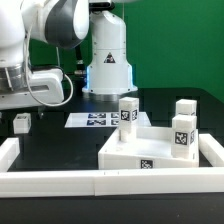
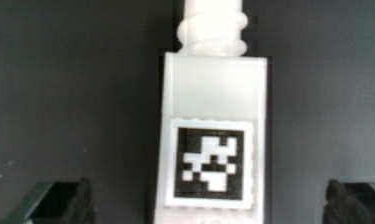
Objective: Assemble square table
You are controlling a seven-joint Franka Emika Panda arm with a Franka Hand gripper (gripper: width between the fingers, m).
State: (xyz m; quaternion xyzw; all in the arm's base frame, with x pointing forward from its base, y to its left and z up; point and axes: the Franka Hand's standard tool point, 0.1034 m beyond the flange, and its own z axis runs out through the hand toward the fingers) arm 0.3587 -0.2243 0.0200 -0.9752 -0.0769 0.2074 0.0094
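The white square tabletop (image 1: pixel 140 152) lies on the black table at the exterior view's right. Three tagged white legs stand on it: one at the back left (image 1: pixel 128 112), one at the back right (image 1: pixel 185 107), one at the front right (image 1: pixel 182 135). A fourth leg (image 1: pixel 22 122) lies loose on the table at the exterior view's left, under my arm's wrist (image 1: pixel 20 92). In the wrist view this leg (image 2: pixel 216 120) is long and white, with a tag and a threaded end. My gripper (image 2: pixel 209 206) is open, with a dark finger (image 2: pixel 59 205) on each side of the leg, not touching it.
White border rails (image 1: pixel 100 182) run along the front and both sides of the table. The marker board (image 1: pixel 98 120) lies flat in front of the robot base (image 1: pixel 107 62).
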